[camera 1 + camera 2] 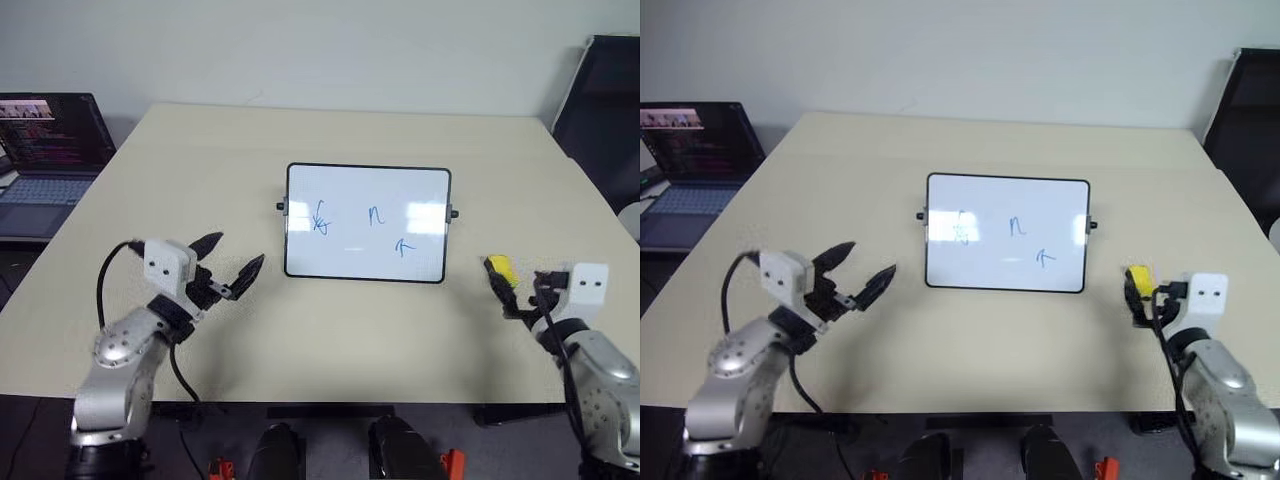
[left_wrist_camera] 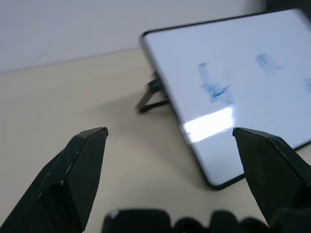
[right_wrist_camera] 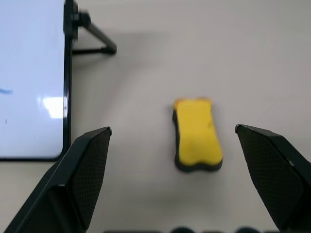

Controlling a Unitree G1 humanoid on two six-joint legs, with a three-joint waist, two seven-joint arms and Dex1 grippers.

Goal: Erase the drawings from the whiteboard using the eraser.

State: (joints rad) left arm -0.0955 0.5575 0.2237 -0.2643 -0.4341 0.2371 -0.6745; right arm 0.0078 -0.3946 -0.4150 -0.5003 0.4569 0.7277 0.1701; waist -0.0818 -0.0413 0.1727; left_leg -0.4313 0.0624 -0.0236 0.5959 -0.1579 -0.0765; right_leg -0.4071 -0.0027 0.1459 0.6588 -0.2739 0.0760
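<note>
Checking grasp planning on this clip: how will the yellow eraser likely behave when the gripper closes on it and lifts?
The eraser lies flat on the table, a small oblong block, so it probably won't roll. Its size suggests it is light. The pinched waist may help the open right gripper, which straddles it, hold it without slipping.

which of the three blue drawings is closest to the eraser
The arrow-like drawing, lowest and farthest right on the whiteboard, lies nearest the yellow eraser. The n-shaped one sits mid-board; the scribble is at the left.
</note>
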